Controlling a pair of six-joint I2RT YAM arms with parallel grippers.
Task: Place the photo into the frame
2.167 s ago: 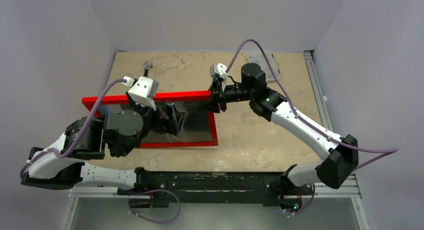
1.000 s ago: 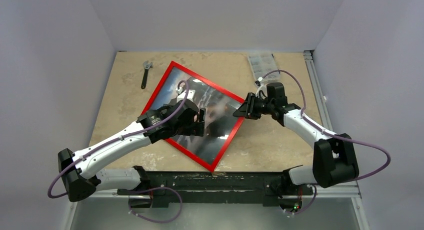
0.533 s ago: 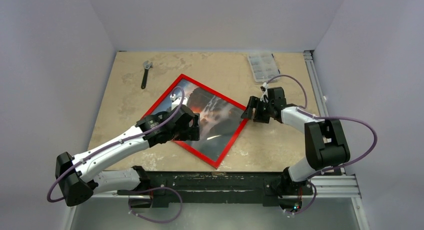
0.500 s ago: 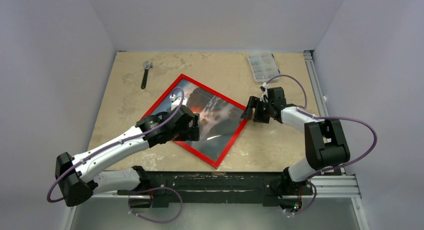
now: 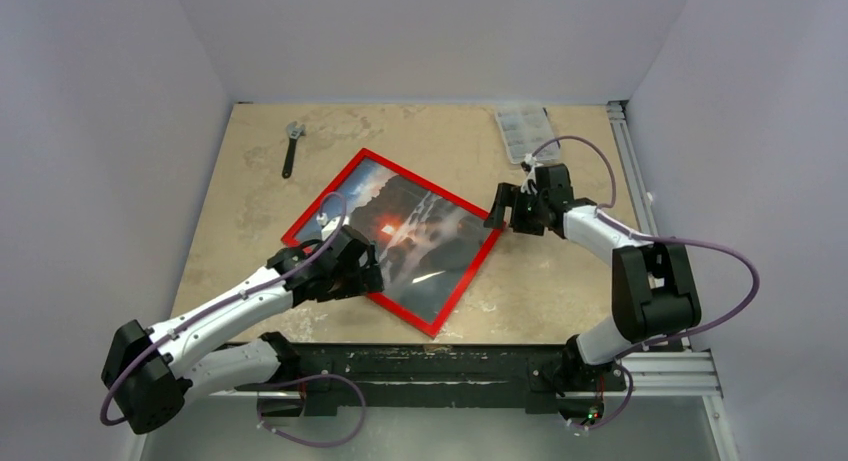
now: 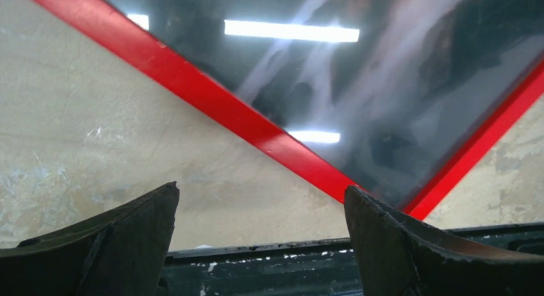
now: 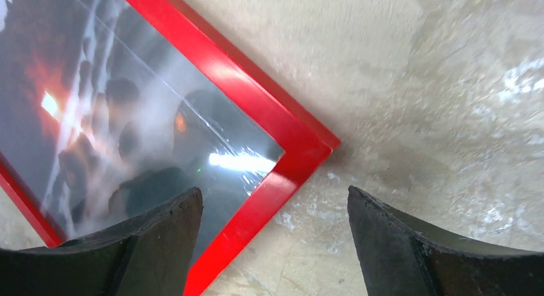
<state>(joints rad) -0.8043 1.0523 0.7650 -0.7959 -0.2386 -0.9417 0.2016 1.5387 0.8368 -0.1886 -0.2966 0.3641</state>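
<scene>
1. Where it lies flat on the table (image 5: 560, 281), the frame (image 7: 237, 78) shows its red front upward. It is turned diamond-wise, with one corner toward the arm bases.
2. The photo (image 5: 410, 231) sits inside the red border. Dark rocks, an orange glow and pale mist are visible. Bright bar-shaped glare crosses its glossy surface.
3. Left gripper (image 6: 260, 190): in the top view it is over the frame's near-left edge. Its fingers (image 6: 128, 238) are spread wide and pinch nothing. In the wrist view the gap shows the red edge, bare table and the frame's near corner.
4. Right gripper (image 7: 274, 192): just beside the frame's right corner. Its fingers (image 7: 398, 244) are spread and nothing is caught between them. That red corner is seen through the gap. Whether either gripper touches the frame, I cannot tell.
5. A wrench (image 5: 291, 147) lies at the far left of the table, apart from the frame. A clear plastic box (image 5: 524, 131) sits at the far right, beyond the right gripper.
</scene>
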